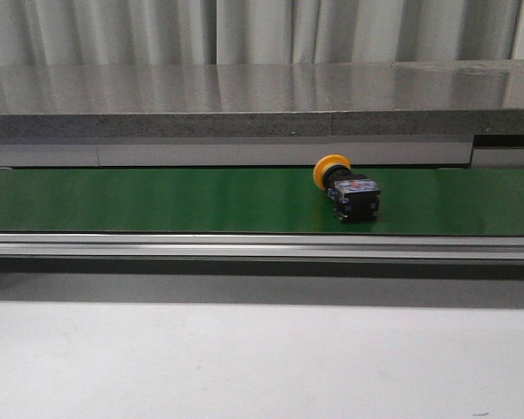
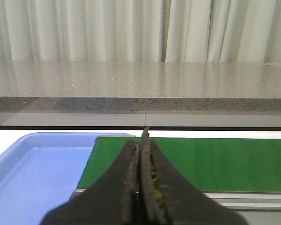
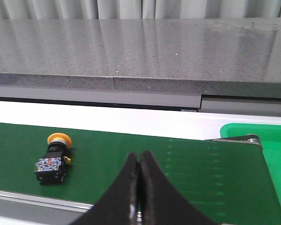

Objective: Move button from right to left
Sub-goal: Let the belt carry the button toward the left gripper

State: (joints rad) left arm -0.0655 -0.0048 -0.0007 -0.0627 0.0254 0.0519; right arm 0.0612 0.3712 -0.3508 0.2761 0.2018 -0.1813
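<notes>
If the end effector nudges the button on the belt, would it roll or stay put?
The button lies on its side, boxy black body flat on the green belt, so it probably slides rather than rolls. Its round yellow cap might let it pivot. It looks rigid.

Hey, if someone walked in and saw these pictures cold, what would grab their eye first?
The button, its yellow cap bright against the green belt, lying on its side right of the belt's middle. Next, the blue tray at the belt's left end and both black grippers, left gripper and right gripper, shut and empty.

Soft, even light, a bit dim.
The grey counter shines with pale glare; the close black fingers look a little blurry.
</notes>
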